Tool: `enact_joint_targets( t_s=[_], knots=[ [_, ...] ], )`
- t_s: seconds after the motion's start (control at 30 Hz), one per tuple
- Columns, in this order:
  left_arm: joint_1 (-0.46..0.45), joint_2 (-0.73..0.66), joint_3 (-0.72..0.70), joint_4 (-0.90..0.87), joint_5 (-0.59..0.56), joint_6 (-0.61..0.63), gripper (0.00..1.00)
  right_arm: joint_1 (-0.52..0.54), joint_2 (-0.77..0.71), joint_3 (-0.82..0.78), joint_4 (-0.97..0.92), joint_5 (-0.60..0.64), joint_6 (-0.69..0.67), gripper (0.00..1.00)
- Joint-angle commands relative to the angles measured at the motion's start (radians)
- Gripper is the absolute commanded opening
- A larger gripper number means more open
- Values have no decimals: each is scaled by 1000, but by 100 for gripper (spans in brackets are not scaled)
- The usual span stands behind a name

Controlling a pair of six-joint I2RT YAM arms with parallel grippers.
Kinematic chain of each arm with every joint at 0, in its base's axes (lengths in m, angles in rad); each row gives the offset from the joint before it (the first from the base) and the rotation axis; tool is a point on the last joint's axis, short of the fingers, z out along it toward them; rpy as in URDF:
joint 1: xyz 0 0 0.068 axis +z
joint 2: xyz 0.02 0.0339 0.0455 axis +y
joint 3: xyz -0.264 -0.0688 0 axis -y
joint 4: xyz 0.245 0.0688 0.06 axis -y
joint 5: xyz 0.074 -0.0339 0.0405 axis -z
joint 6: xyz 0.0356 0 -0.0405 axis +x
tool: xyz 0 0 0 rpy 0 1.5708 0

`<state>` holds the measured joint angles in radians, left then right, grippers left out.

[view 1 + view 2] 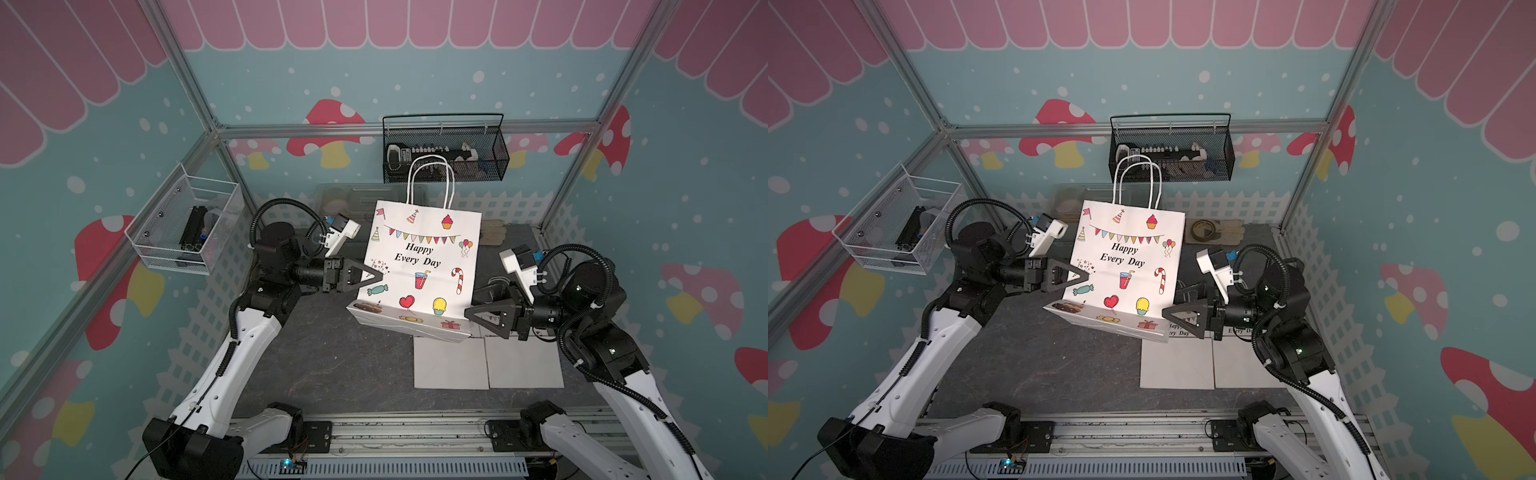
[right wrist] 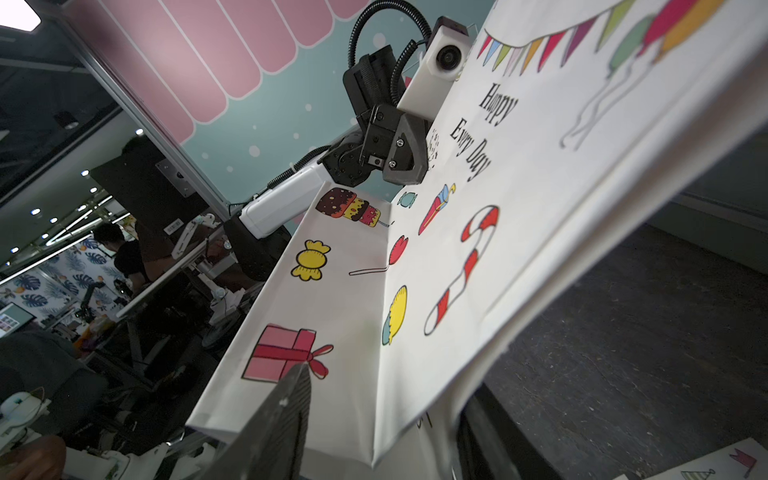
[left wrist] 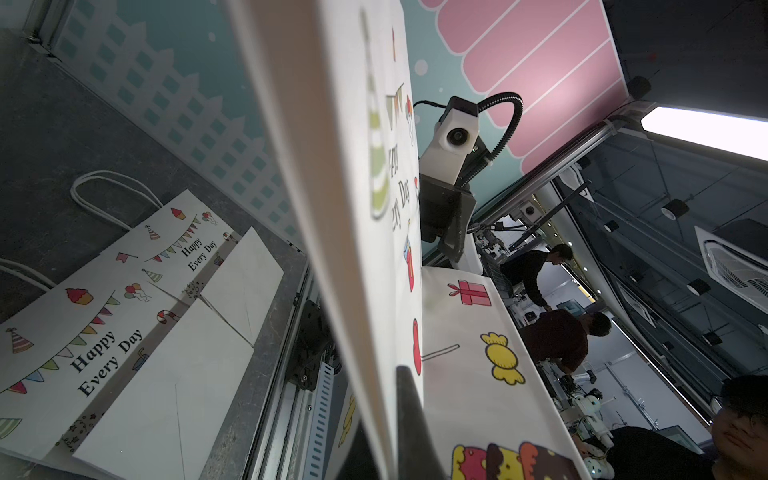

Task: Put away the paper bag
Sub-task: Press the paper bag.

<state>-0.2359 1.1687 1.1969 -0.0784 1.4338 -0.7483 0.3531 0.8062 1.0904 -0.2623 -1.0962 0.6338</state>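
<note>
While the surface (image 1: 332, 365) carries folded bags (image 1: 451, 365) at five o'clock, we list: paper bag (image 1: 419, 270), upright, lifted over centre; left claw (image 1: 380, 276), clenched on its nine-o'clock edge, apparently bearing it; right claw (image 1: 467, 312) at its five-o'clock corner, grip undeterminable.

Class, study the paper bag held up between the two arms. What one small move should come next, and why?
Probably close the right gripper on the lower corner of the paper bag. Its jaws look apart astride that corner, while the left gripper alone pinches the opposite edge, so the bag hangs above the table on one grip. A second grip should steady it before lowering.
</note>
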Motion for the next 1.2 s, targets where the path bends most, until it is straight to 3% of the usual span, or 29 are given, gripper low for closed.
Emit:
enact_joint_targets(
  t_s=[0.0,0.23,0.43,0.57,0.67,0.97,1.17],
  knots=[
    [8,-4,11,-3,-2,9,0,-3,2,-19,42,-6,16,47],
    [7,-18,10,-4,-9,4,0,-3,12,-6,30,13,14,18],
    [8,-27,4,-11,-3,-1,28,-3,11,7,18,40,17,0],
    [7,-48,-13,-28,-2,7,46,-4,7,40,-23,54,-7,0],
    [7,-71,-41,-31,-7,14,53,-5,15,51,-30,49,-7,0],
    [7,-143,-89,-32,-13,30,55,-4,72,115,-24,-41,34,0],
    [0,-175,-88,-32,-31,33,44,-5,101,133,38,-144,107,0]
  ],
)
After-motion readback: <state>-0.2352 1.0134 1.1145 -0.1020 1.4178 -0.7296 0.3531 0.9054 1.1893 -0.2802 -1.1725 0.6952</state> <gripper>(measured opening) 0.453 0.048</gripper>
